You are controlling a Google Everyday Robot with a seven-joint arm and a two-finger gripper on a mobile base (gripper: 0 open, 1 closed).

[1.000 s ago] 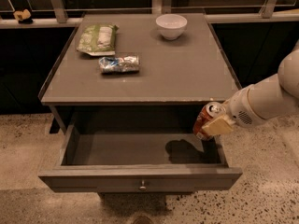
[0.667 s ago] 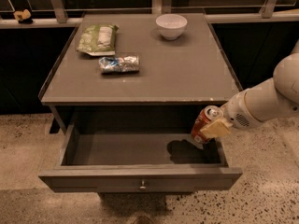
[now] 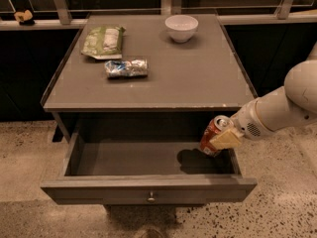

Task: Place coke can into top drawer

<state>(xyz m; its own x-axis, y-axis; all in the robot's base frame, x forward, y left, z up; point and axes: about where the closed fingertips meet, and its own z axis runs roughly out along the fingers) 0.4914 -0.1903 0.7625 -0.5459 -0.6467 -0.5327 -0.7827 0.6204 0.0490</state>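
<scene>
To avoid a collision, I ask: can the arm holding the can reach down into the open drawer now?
Probably yes. The drawer is pulled open, the gripper holds the can tilted over its right end, and nothing shows on the floor below it.

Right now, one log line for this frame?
phase: placing | gripper: shut on can, at right end of drawer | can: tilted, held | drawer: open | table: bowl, green bag, foil packet
</scene>
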